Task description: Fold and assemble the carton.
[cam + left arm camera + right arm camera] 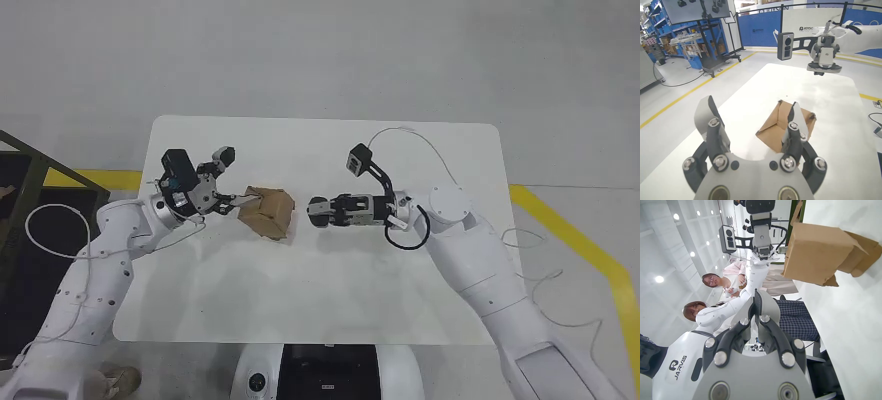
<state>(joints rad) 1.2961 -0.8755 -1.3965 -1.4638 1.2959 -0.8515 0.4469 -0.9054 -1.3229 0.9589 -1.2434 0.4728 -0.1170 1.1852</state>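
Carton (268, 211) lies half-formed on the tabletop (400, 290) between the left claw (232, 178), spread wide and empty at its mouth, and the right claw (313, 212), closed on nothing; tucking flaps inward probably comes next.

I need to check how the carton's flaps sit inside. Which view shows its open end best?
The left wrist view: the carton opens toward that camera, showing its inner walls. The right wrist view shows its closed outer faces; the top view, a small brown shape.
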